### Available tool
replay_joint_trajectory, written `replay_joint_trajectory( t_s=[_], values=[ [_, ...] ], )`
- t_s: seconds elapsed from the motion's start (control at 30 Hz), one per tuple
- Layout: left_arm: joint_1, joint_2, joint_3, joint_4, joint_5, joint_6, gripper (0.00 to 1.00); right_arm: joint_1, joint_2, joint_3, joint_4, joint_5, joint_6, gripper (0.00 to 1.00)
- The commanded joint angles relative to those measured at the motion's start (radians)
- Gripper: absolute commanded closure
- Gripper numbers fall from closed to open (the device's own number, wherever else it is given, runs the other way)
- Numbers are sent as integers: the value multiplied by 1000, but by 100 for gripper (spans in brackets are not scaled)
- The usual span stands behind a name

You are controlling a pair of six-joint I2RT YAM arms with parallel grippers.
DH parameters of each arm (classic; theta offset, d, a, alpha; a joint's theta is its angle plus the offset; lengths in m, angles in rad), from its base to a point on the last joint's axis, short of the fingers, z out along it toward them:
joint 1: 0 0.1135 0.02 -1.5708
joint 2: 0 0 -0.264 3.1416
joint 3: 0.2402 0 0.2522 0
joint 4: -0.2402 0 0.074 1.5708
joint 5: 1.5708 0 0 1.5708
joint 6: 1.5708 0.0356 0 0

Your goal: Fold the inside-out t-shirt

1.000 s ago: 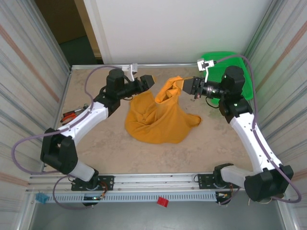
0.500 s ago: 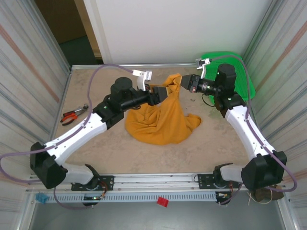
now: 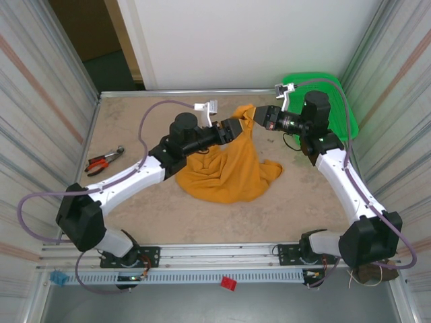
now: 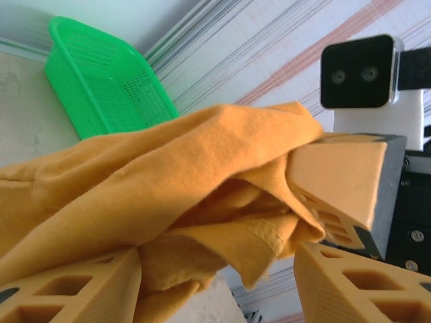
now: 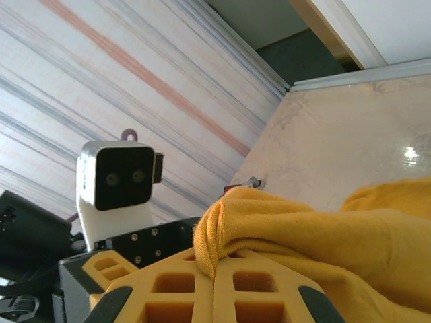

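Observation:
The inside-out t-shirt (image 3: 225, 168) is mustard yellow. Its lower part is heaped on the table and its top is pulled up into a peak. My right gripper (image 3: 259, 118) is shut on a ribbed edge of the t-shirt (image 5: 337, 229) at that peak, and the cloth is pinched between its closed fingertips (image 5: 214, 282). My left gripper (image 3: 237, 128) is right beside it, open. In the left wrist view its fingers (image 4: 67, 289) stand wide apart, and loose folds of the t-shirt (image 4: 168, 168) hang in the gap between them. The chest print and label are hidden.
A green plastic basket (image 3: 337, 101) stands at the back right corner behind the right arm, also seen as the basket (image 4: 101, 74). Red-handled pliers (image 3: 102, 161) lie at the table's left side. Corrugated walls close in both sides.
My left arm has swung right and forward, bringing its open jaws around the raised cloth beside the right gripper. The right gripper shifted slightly back, still holding the shirt.

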Motion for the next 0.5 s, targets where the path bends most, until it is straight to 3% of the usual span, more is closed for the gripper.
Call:
replay_joint_trajectory(
  t_s=[0.0, 0.1, 0.2, 0.3, 0.33, 0.37, 0.4, 0.43, 0.47],
  values=[
    [-4, 29, 6, 103, -12, -69, 39, -2, -6, -14, 23, -7, 22, 100],
    [-5, 55, 33, 114, -4, -79, 42, -2, -12, -20, 26, -7, 27, 100],
    [-4, 76, 59, 125, 6, -82, 67, -2, -16, -27, 24, 4, 28, 100],
    [-3, 73, 62, 113, -3, -83, 100, -4, -12, -30, 14, 24, 23, 100],
    [2, 68, 65, 101, -1, -84, 100, -7, -10, -30, 8, 37, 20, 100],
    [8, 62, 72, 86, 6, -85, 100, -13, -10, -33, 0, 50, 18, 85],
    [16, 52, 80, 69, 16, -82, 100, -23, -14, -39, -6, 68, 15, 58],
    [24, 40, 91, 41, 24, -81, 100, -33, -22, -55, -10, 93, 11, 38],
    [30, 31, 106, 14, 36, -79, 100, -41, -33, -72, -11, 116, 5, 29]
  ],
)
